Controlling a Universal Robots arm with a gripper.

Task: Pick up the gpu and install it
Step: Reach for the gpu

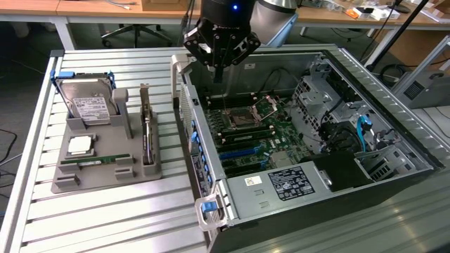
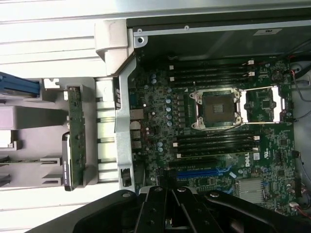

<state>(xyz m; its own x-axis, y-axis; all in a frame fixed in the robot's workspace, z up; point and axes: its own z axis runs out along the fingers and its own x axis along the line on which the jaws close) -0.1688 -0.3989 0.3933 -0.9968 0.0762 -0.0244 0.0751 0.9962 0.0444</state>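
- Gripper (image 1: 218, 69): hovering over far-left part of open PC case (image 1: 330, 221), above mobo (image 1: 264, 132); jaws clenched, carrying nothing.
- gpu (image 1: 146, 134): standing on edge in grey holder (image 1: 105, 176), on the exterior view's left of case, well apart from gripper.
- Step (judged): pick-up not yet begun.
- Next move calling for: jaws spreading, lining up w/ card's top edge.

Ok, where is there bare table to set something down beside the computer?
The widest free patch is the slats near the camera, bordered by the tray and the case. A smaller one lies beyond the tray, at the slats' far end. Between tray and case is just a narrow strip. Crowded: the tray, with drive and gpu, and the case's inside.
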